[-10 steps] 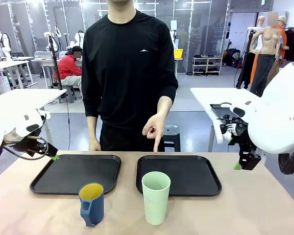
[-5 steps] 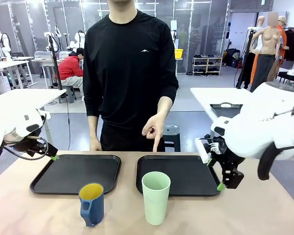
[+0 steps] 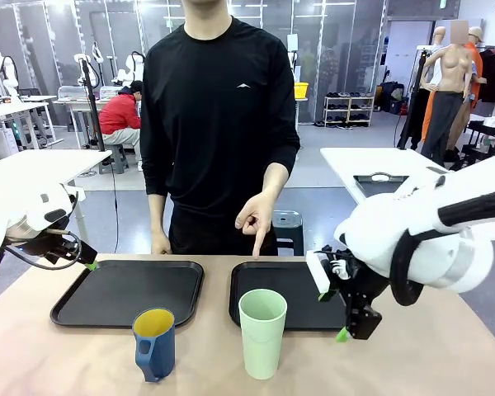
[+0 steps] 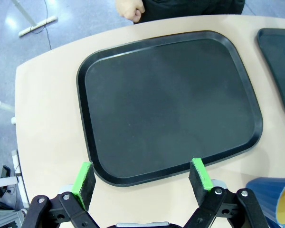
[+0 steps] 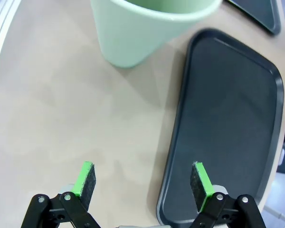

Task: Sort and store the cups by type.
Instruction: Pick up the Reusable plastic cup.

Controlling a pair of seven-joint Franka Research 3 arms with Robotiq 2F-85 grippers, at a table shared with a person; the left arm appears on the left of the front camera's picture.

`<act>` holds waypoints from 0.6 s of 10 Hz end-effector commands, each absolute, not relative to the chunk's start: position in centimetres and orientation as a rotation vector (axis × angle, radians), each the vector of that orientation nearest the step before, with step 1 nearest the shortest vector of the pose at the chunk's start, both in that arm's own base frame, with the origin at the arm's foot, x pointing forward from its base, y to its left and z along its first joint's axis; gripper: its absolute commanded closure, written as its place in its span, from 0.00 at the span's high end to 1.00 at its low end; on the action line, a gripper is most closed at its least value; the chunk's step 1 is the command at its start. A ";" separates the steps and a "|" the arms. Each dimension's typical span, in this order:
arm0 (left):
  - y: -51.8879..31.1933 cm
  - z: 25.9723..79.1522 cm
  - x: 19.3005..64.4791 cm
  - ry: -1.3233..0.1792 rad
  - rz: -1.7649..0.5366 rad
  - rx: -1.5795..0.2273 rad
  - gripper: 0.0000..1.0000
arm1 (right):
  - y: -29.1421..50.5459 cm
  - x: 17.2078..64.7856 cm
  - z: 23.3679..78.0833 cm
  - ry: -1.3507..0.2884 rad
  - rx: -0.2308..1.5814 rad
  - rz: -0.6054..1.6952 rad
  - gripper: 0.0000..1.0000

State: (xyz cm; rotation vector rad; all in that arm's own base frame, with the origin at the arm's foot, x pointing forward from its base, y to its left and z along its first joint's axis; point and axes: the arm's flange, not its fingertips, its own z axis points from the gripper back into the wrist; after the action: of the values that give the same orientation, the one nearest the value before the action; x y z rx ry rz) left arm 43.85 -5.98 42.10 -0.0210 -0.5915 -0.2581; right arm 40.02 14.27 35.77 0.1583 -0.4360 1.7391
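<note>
Pale mint-green tumbler (image 3: pixel 262 332): stands upright on the bare table (image 3: pixel 445 355), close to the near edge, just in front of the near-left corner of the right-hand black tray (image 3: pixel 301 285). Empty, mouth up.

Dark blue mug (image 3: pixel 155 343): upright on the table to the left of the tumbler and apart from it, near the table's near edge, in front of the near-right corner of the left-hand black tray (image 3: pixel 128 292). Yellow inside, handle turned toward the near edge.

Both trays: flat on the table side by side, nothing on them.

Right gripper (image 3: pixel 332 312): hangs low over the near-right part of the right-hand tray, to the right of the tumbler and clear of it. Green pads wide apart, nothing between them. From the right wrist, one pad over bare table, the other over the tray's rim, tumbler ahead.

Left gripper (image 4: pixel 141 173): held above the table's left side, by the left-hand tray. Pads spread, gripping nothing. From the left wrist, looks down on the tray, with the mug's rim at the lower right corner.

Person's hand (image 3: pixel 256 221): index finger pointing down at the far edge of the right-hand tray. Other hand (image 4: pixel 129 9): closed, at the table's far edge behind the left-hand tray.
</note>
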 end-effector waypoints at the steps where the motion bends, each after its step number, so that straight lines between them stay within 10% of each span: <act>1: -5.9 42.2 43.9 -0.592 -0.258 -0.021 1.00 | 15.4 41.0 33.8 -0.514 0.253 1.798 1.00; 6: -5.9 42.2 43.9 -0.592 -0.258 -0.021 1.00 | 15.3 40.6 30.9 -0.703 0.454 1.758 1.00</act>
State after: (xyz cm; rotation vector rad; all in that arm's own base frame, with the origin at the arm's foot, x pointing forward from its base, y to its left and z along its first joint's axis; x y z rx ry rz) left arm 43.85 -5.98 42.10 -0.0210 -0.5915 -0.2582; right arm 39.80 15.79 32.92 0.4048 -0.6740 1.7508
